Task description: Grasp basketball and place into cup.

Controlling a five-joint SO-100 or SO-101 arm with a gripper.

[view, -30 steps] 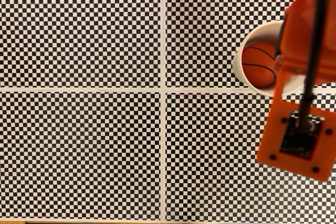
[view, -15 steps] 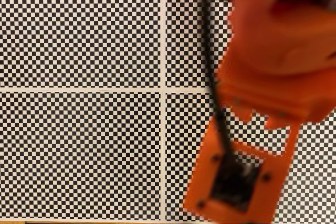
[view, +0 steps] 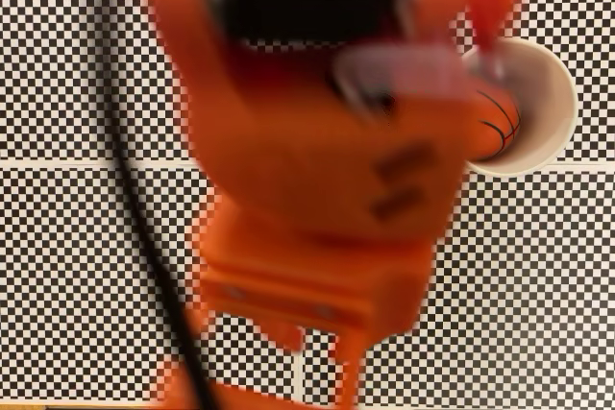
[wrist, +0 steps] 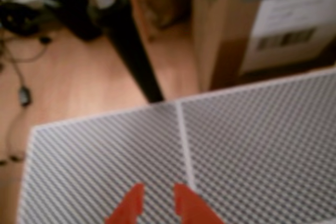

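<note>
The hand [wrist: 156, 203] is empty, fingers slightly parted — basketball [view: 495, 124] sits inside the upright cup [view: 548, 84].

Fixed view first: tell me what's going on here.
The basketball sits inside the cup at the upper right of the checkered table. The blurred orange arm covers much of that view. In the wrist view the gripper is open and empty, high above bare checkered surface, so the placing looks done.

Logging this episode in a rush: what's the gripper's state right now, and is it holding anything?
Gripper: open, holding nothing; in the wrist view its two orange fingertips stand apart above the checkered table.
</note>
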